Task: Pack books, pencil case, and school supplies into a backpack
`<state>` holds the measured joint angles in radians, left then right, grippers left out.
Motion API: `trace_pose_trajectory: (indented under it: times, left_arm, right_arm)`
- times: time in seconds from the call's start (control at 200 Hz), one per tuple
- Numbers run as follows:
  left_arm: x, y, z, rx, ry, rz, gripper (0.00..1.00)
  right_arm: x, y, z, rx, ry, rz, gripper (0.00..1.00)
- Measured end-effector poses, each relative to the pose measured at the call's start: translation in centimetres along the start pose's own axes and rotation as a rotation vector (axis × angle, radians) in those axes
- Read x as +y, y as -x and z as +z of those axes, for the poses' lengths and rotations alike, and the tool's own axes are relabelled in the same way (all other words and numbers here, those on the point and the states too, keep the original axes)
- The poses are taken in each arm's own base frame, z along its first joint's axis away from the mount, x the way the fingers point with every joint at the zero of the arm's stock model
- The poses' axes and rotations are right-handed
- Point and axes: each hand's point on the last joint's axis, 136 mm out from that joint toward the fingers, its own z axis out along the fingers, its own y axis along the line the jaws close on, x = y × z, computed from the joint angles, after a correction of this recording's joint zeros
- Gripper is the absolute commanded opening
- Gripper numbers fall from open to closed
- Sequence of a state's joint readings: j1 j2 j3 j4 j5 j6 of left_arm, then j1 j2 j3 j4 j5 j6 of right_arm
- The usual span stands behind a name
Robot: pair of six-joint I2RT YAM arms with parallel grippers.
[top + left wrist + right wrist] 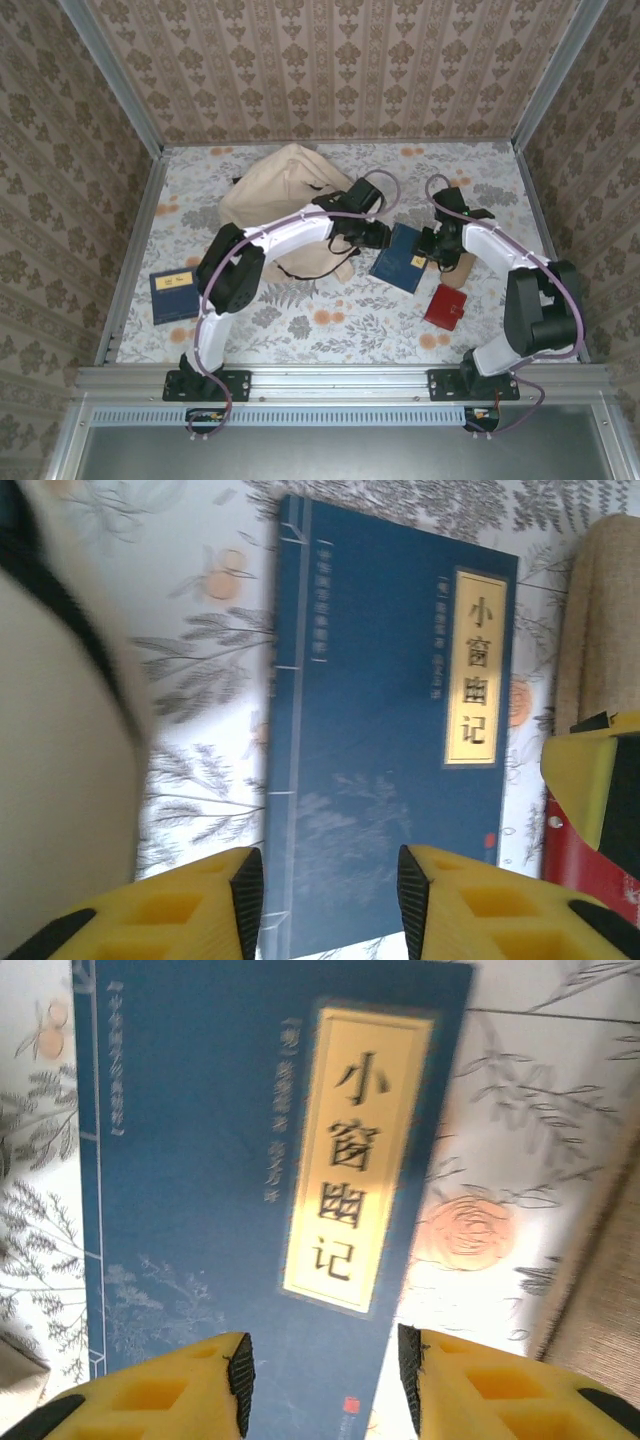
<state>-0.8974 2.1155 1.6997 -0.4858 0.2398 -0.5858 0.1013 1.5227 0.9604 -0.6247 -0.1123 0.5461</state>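
The cream-beige backpack [285,195] lies at the back middle of the table. Just right of it a dark blue book [400,258] with a yellowish title label lies flat. Both grippers hover over it. My left gripper [375,237] is open over the book's [390,750] lower end, its black pads [246,895] apart with the cover showing between them. My right gripper [428,252] is open too, straddling the right edge of the book [220,1180]. A second dark blue book [175,293] lies at the left front.
A small red pouch [445,307] lies right of centre near the front, close to the right arm. A tan fabric piece [460,270] sits under the right wrist. Metal rails and patterned walls bound the table on all sides.
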Motion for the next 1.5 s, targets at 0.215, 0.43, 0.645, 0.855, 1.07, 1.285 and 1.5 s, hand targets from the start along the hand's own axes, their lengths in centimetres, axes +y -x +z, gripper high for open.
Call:
trace_pose_trajectory:
  times: [0.215,0.43,0.645,0.855,1.07,1.285,1.5]
  left_arm:
    - [-0.9,-1.4,3.4,0.048,0.004,0.003,0.27]
    - [1.6,-2.2,5.2,0.077,0.071,-0.023,0.25]
    - [1.7,-2.1,5.2,0.073,0.077,-0.028,0.25]
    - [1.9,-2.2,5.4,0.082,0.069,-0.054,0.24]
    - [1.9,-2.3,5.4,0.085,0.068,-0.056,0.23]
    - [1.9,-2.3,5.5,0.086,0.068,-0.056,0.23]
    - [1.9,-2.3,5.5,0.086,0.068,-0.056,0.22]
  right_arm:
    - [-1.8,-0.5,1.3,0.041,-0.006,0.066,0.46]
    - [-1.2,-1.1,3.0,0.097,0.023,0.071,0.46]
    - [-1.0,-1.4,4.1,0.132,0.041,0.071,0.37]
    - [-0.5,-1.6,4.3,0.147,0.069,0.07,0.34]
    - [-0.1,-1.6,3.3,0.141,0.074,0.062,0.34]
    - [1.1,-1.3,1.4,0.111,0.101,0.035,0.3]
    - [1.4,-1.3,1.4,0.114,0.114,0.042,0.19]
